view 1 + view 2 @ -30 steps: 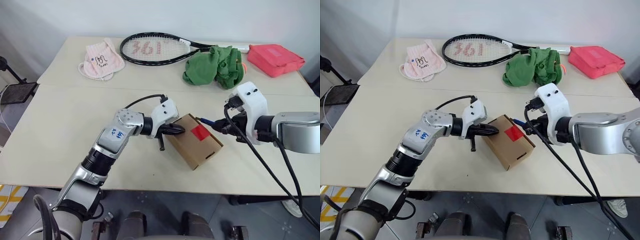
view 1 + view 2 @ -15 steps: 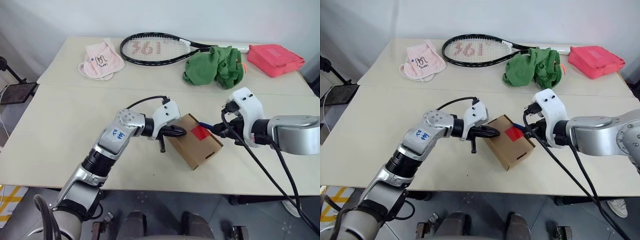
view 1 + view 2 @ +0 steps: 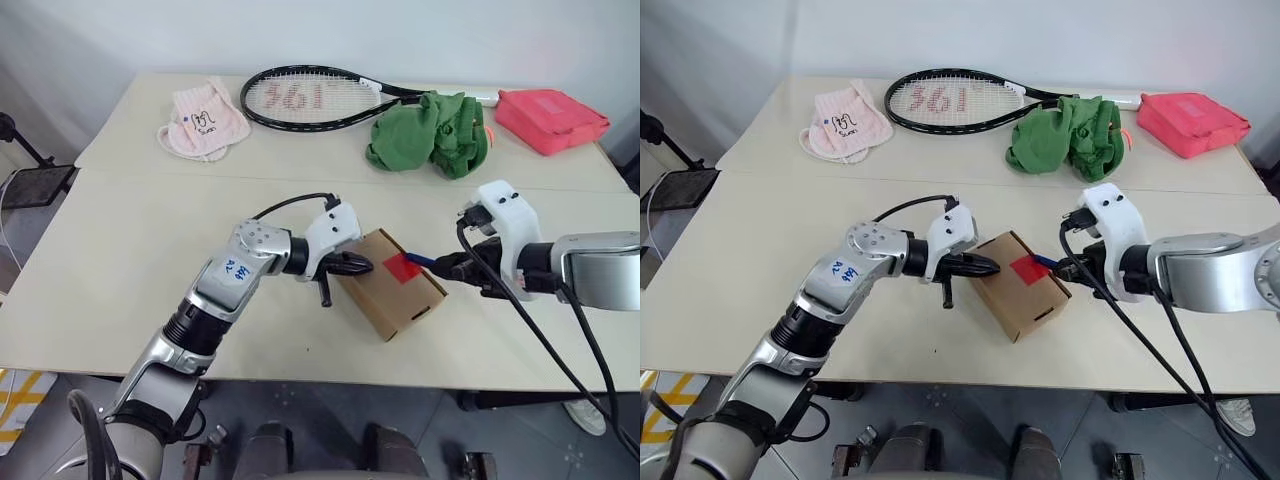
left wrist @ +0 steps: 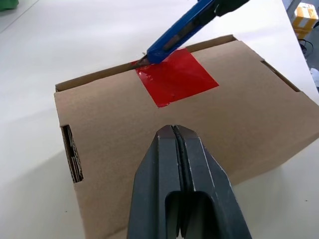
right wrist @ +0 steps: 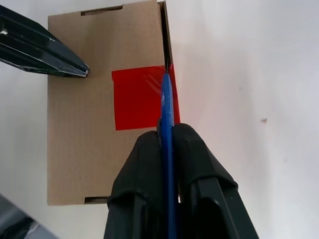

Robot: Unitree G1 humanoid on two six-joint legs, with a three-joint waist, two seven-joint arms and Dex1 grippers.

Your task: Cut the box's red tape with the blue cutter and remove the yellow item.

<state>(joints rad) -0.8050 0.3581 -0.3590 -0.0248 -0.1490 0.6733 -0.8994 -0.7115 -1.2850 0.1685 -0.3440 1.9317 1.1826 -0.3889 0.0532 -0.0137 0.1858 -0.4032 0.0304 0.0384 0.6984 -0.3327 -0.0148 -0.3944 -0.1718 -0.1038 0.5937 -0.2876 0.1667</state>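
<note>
The brown box (image 3: 383, 295) lies on the table in front of me, with the red tape (image 3: 403, 266) across its flap seam. My left gripper (image 3: 364, 265) is shut, and its tips (image 4: 173, 130) rest against the box's top on the side away from the tape (image 4: 177, 77). My right gripper (image 5: 167, 130) is shut on the blue cutter (image 5: 166, 104). The cutter's tip sits at the tape's (image 5: 137, 97) edge, on the seam along the box's rim. The yellow item is hidden.
At the table's far side lie a tennis racket (image 3: 310, 97), a pink cloth (image 3: 203, 120), a crumpled green cloth (image 3: 428, 133) and a red-pink pouch (image 3: 550, 118). The table's front edge (image 3: 330, 372) runs close below the box.
My right wrist has turned a little, and the cutter's tip has come down a little at the tape's edge. The left gripper and the box have kept still.
</note>
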